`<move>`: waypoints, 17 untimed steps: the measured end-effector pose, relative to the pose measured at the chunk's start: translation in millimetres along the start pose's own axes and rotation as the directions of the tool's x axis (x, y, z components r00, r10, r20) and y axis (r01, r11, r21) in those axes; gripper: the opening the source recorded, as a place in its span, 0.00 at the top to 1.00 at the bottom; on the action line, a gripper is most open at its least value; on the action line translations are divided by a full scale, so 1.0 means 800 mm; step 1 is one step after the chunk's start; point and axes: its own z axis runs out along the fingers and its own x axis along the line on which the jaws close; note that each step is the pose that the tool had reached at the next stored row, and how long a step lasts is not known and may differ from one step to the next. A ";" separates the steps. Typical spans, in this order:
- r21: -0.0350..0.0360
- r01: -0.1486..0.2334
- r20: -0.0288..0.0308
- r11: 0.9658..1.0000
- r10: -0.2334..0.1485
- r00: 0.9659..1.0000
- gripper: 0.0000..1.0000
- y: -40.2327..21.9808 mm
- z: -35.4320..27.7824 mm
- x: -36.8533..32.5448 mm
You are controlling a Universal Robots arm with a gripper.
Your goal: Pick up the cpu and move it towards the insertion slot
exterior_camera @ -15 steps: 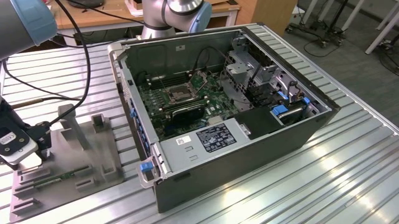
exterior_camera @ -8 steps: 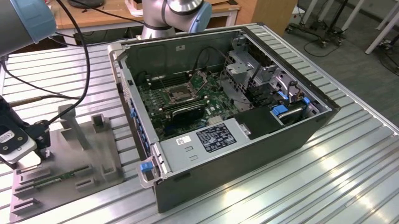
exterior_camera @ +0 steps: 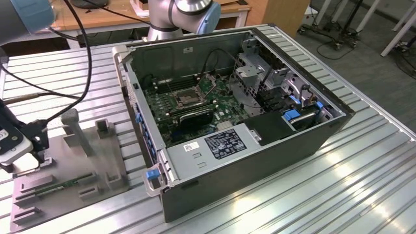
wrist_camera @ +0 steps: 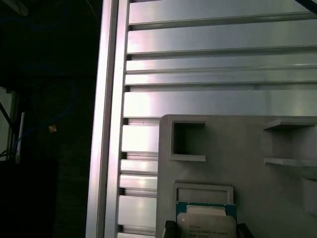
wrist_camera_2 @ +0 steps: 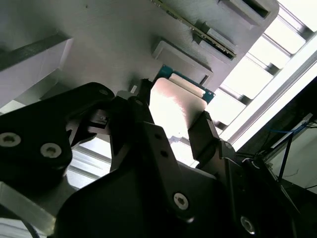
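A gray plate [exterior_camera: 62, 168] lies by the tabletop's [exterior_camera: 364, 185] edge at the exterior view's left. Over it, in the second wrist view, the gripper [wrist_camera_2: 173, 110] has its fingers [wrist_camera_2: 199, 134] clamped on two opposite edges of the cpu [wrist_camera_2: 181, 99]. I cannot tell whether the cpu has lifted clear of the plate. Close beside it, toward the exterior view's right, the open computer case [exterior_camera: 260, 161] stands mid-tabletop. The insertion slot [exterior_camera: 185, 100] sits inside it on the green board [exterior_camera: 162, 107].

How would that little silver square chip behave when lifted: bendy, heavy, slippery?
The cpu looks like a thin flat plate with a metal top, so probably stiff and light. Its smooth, glaring top suggests it may be slippery. Held in the gripper's fingers, it seems unlikely to roll.
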 end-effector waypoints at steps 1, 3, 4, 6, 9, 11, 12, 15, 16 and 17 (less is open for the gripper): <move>0.000 0.000 0.000 1.000 0.000 1.000 0.45 0.0001 -0.0029 0.0000; 0.000 0.000 0.000 1.000 0.000 1.000 0.45 0.0004 -0.0096 0.0000; 0.000 0.000 0.000 1.000 0.000 1.000 0.45 0.0005 -0.0129 -0.0001; 0.000 0.000 0.000 1.000 0.000 1.000 0.45 0.0007 -0.0188 -0.0001; 0.000 0.000 0.000 1.000 0.000 1.000 0.45 0.0011 -0.0291 -0.0002; 0.000 0.000 0.000 1.000 0.000 1.000 0.45 0.0013 -0.0340 -0.0003; 0.000 0.000 0.000 1.000 0.000 1.000 0.45 0.0014 -0.0359 -0.0003; 0.000 0.000 0.000 1.000 0.000 1.000 0.45 0.0016 -0.0408 -0.0004; 0.000 0.000 0.000 1.000 0.000 1.000 0.45 0.0017 -0.0423 -0.0003; 0.000 0.000 0.000 1.000 0.000 1.000 0.45 0.0017 -0.0439 -0.0003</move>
